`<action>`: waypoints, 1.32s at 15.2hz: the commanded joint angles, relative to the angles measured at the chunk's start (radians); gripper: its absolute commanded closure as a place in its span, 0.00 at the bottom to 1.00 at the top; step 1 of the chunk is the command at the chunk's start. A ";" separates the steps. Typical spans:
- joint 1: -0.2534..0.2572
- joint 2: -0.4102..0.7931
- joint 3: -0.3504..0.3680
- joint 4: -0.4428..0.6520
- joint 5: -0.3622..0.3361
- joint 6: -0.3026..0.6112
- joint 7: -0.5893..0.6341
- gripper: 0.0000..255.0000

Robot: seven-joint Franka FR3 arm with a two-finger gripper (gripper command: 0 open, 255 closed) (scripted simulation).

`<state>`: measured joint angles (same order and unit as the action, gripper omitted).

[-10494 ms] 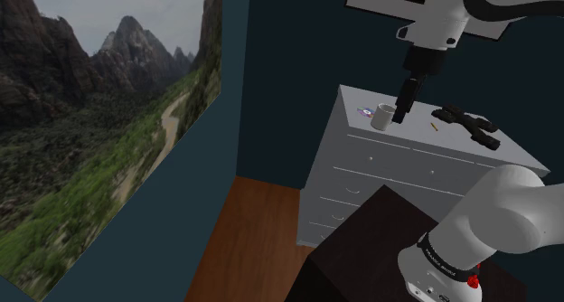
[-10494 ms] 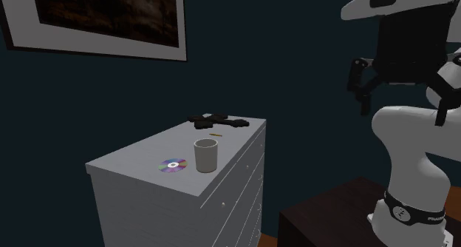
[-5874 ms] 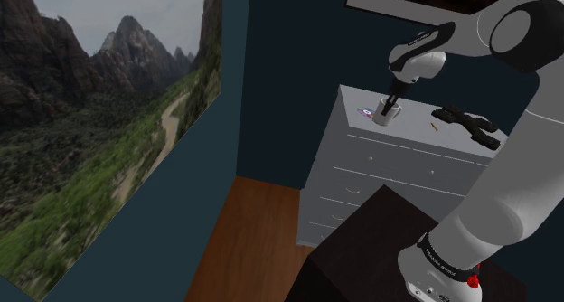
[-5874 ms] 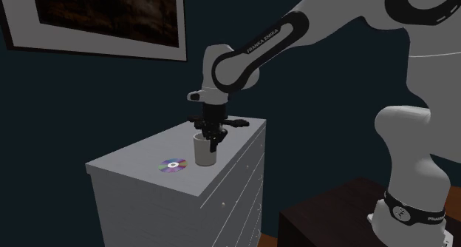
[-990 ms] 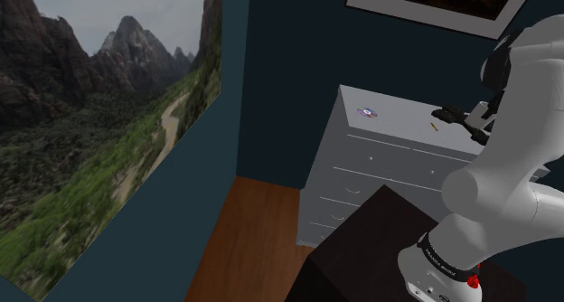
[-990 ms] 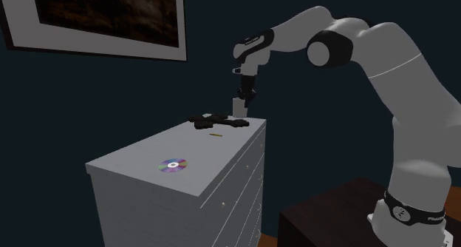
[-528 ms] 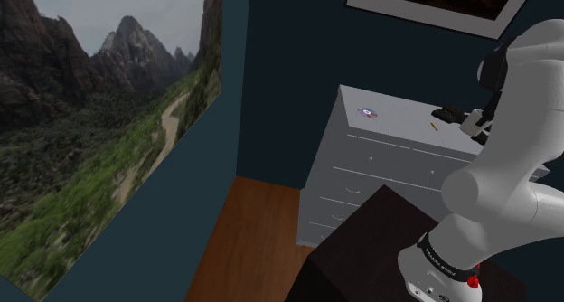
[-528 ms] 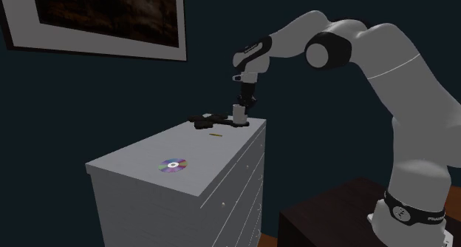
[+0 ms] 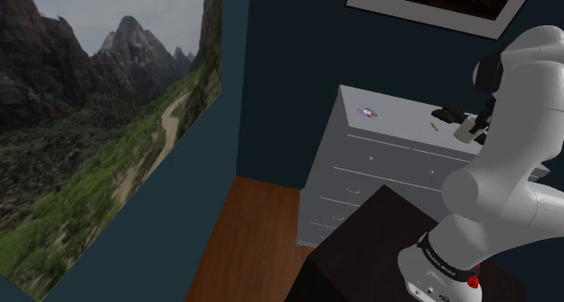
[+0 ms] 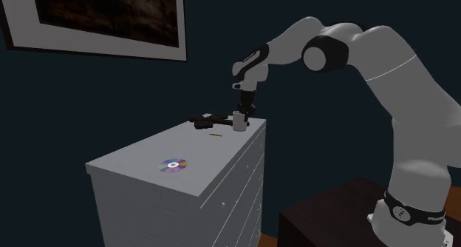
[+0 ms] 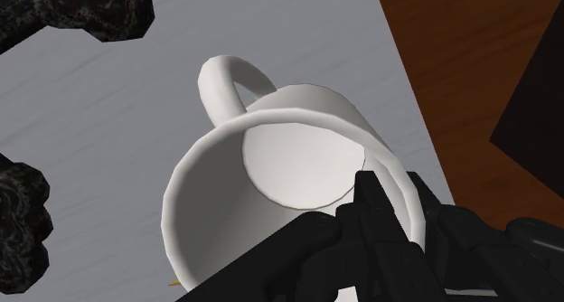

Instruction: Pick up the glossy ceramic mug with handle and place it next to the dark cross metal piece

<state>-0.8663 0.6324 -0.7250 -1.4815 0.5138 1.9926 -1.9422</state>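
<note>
The white mug (image 11: 289, 165) with its loop handle (image 11: 226, 83) hangs in my gripper (image 11: 384, 214), which is shut on the mug's rim, one finger inside and one outside. In the second exterior view the mug (image 10: 238, 122) is low over the far end of the dresser top, right beside the dark cross piece (image 10: 209, 120), with the gripper (image 10: 242, 111) straight above it. I cannot tell whether the mug touches the top. In the shoulder view the mug (image 9: 464, 128) shows next to the cross piece (image 9: 449, 116), partly behind my arm.
The grey dresser (image 10: 148, 160) also carries a shiny disc (image 10: 172, 165) and a small yellow piece (image 10: 215, 137). The dresser's edge is close to the mug, with wooden floor (image 11: 470, 74) below. A framed picture (image 10: 103, 20) hangs on the dark wall.
My gripper has come down with the mug, from above the cross piece to just beside it at the dresser top. The grip has not changed.
</note>
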 commanded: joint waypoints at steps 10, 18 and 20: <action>-0.002 0.013 0.008 -0.018 0.012 0.029 -0.009 0.00; 0.004 -0.028 -0.014 0.020 -0.019 -0.042 0.010 0.00; 0.004 -0.037 -0.020 0.032 -0.027 -0.062 0.014 0.00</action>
<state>-0.8632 0.5996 -0.7419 -1.4556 0.4914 1.9418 -1.9314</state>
